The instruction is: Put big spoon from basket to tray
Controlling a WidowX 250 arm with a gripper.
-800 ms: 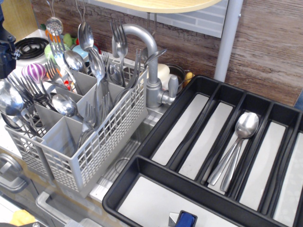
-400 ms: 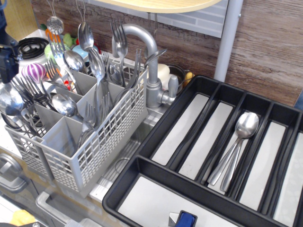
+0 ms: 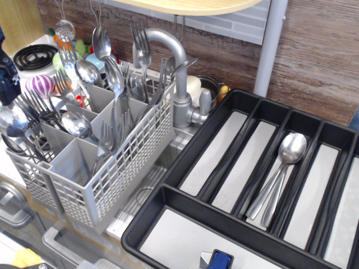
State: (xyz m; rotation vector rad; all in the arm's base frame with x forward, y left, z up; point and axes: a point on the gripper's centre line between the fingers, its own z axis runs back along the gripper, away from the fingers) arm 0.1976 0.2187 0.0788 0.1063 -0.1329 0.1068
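A light grey basket (image 3: pixel 115 171) with grid-perforated sides is seen at the left, its square compartments crowded with upright forks and spoons. A big spoon (image 3: pixel 12 124) is stood in the compartment at the basket's far-left corner, bowl up and leaning outward, among a cluster of forks (image 3: pixel 36 106). Another wide-bowled spoon (image 3: pixel 76 124) is lodged in a neighbouring compartment nearer the middle. To the right, the wide black tray (image 3: pixel 185 150) is set with its long compartments running away from the camera; two spoons (image 3: pixel 280 174) are laid together in one of the middle compartments, bowls toward the back wall. A grey tap (image 3: pixel 176 84) is placed between basket and tray, just behind the basket's right wall.

At the left edge of the view, only a dark sliver of the gripper (image 3: pixel 8 75) is shown, above the basket's far-left corner. Compared with the earlier frames, less of it is visible: it has been drawn further toward the picture's edge, and the stove ring (image 3: pixel 33 56) behind it is more exposed. How far the claw is open cannot be told, and nothing is seen held in it. The cutlery in the basket and the tray is unchanged in position.
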